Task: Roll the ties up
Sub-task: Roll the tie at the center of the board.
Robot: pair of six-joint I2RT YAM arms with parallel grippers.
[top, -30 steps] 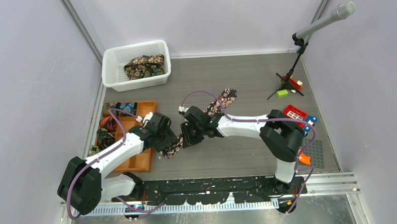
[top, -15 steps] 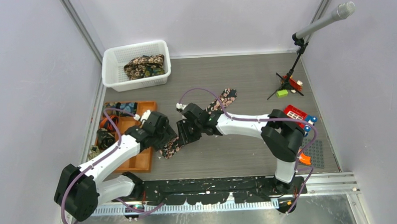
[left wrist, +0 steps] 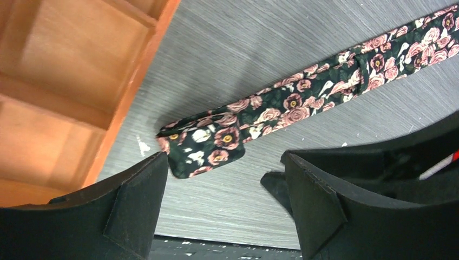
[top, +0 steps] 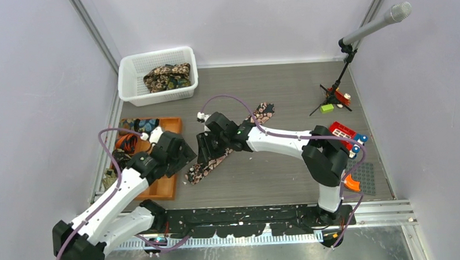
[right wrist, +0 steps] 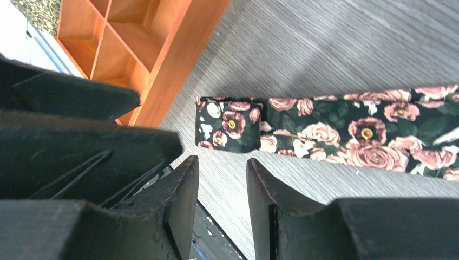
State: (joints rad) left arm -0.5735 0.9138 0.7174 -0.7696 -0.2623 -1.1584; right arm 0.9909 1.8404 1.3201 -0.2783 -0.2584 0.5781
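Just right of the orange compartment tray (top: 160, 189), a black tie with pink-cream flowers (top: 201, 170) lies flat on the grey table (top: 287, 180), running diagonally from the tray's near corner toward the far right. Its near end (left wrist: 208, 143) is folded over once into a short flap, close beside the tray's edge but apart from it. The left gripper (left wrist: 223, 162) hovers over that fold, jaws spread wide, holding nothing. The right gripper (right wrist: 222, 168) hangs on the side away from the tray, jaws parted by a narrow gap, likewise empty. Beyond the tray's far end, more ties (top: 167, 76) sit bunched in a white mesh basket (top: 128, 84).
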